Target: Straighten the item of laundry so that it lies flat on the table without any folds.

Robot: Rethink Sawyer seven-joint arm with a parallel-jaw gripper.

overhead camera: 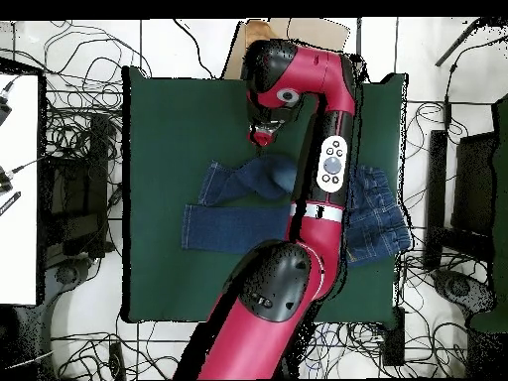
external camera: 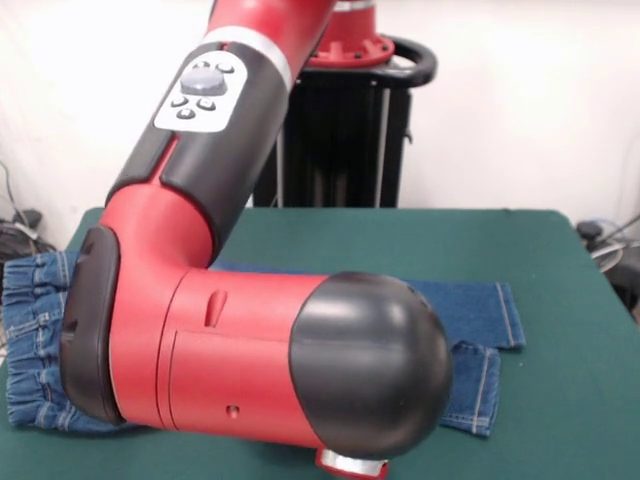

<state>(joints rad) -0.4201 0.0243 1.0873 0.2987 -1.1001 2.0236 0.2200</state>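
Across the table, jeans partly under the arm, tool state unclear, cables around.

jeans: blue denim, legs spread apart | mid green table | waistband gathered

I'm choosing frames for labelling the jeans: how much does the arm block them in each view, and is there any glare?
Front view: the red and black arm fills the foreground and hides the middle of the blue denim jeans, leaving the waistband and leg ends; soft highlights on its shell. Overhead view: the arm crosses only the jeans' upper part; both legs show on the dark green felt table, no glare.
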